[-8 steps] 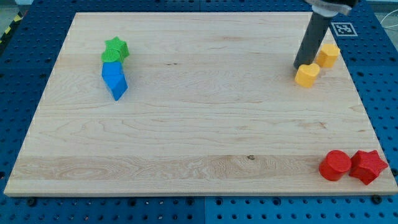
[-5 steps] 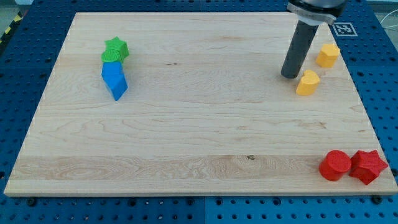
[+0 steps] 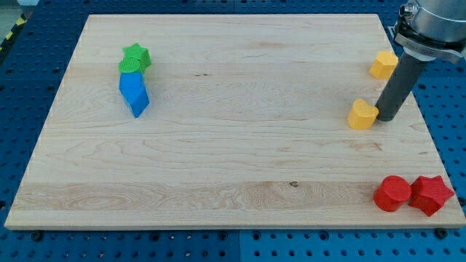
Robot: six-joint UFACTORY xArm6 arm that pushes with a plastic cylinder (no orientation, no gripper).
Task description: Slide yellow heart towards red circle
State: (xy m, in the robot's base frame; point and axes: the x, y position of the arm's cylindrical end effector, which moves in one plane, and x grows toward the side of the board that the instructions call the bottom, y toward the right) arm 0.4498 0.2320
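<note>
pale wooden counter (image 3: 233,160), broad bare middle | dark rod, my tip (image 3: 385,118) touching yellow heart block (image 3: 362,115) on its right, no fingers fitted | red circle block (image 3: 393,193) by bottom-right edge, touching red star block (image 3: 431,194)

A single dark rod descends from a metal collar at the view's upper right, leaning slightly leftward. My tip (image 3: 385,118) rests low at the view's right side, near the edge.
</note>
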